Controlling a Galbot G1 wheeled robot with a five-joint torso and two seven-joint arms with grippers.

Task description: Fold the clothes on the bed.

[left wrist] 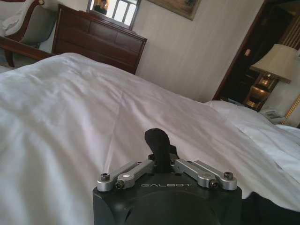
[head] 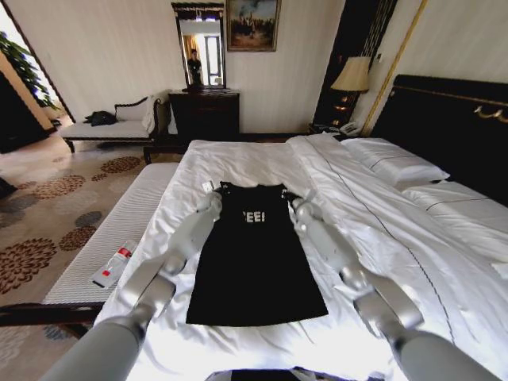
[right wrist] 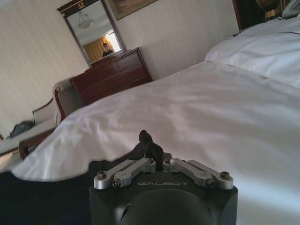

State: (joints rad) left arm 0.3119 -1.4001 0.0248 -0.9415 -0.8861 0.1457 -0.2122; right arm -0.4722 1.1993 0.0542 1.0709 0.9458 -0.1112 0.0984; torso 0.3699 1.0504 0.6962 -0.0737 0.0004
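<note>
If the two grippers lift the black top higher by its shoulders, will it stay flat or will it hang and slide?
The black top looks thin, its shoulders held up and its hem on the bed, so it is probably floppy and light and would likely hang down. The left gripper and right gripper each pinch only a small bunch, so fabric might slip. Dragging may wrinkle the sheet.

- The black top point(head: 255, 258) lies partly on the white bed point(head: 373, 238), its collar held up at the far end, its hem near, white letters across the chest.
- The left gripper point(head: 214, 193) sits at the top's far left shoulder.
- The right gripper point(head: 297, 203) sits at the far right shoulder.
- Pillows point(head: 397, 168) rest far right against a dark headboard point(head: 452, 127).
- A white bench point(head: 119, 230) runs along the bed's left side, with a bottle point(head: 113, 266) on it.
- A dark dresser point(head: 204, 113) with a mirror point(head: 200, 46) stands by the far wall.
</note>
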